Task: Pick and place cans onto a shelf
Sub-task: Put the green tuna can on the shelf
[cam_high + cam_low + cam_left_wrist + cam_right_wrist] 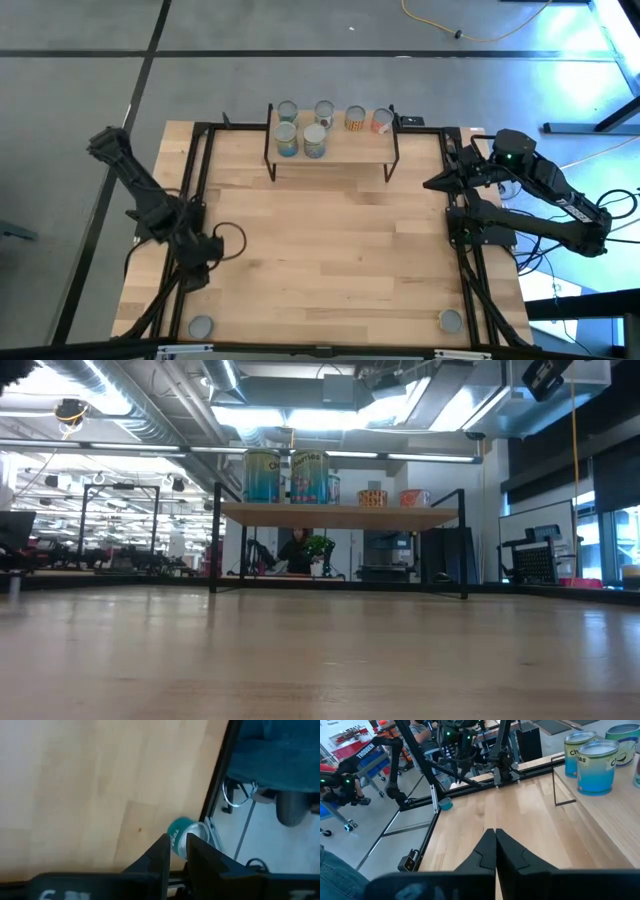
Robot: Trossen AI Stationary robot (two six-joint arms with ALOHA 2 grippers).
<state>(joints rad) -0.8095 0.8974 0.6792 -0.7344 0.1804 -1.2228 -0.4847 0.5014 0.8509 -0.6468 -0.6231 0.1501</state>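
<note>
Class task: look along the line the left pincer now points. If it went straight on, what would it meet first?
Probably the teal can lying near the table's corner, just beyond the left pincer, whose fingertips stand slightly apart. Depth is hard to judge.

The shelf (335, 146) on the table (330, 240) carries six cans (287, 140).

Robotics lab: exposed ducts (120, 400), more arms (375, 750)
</note>
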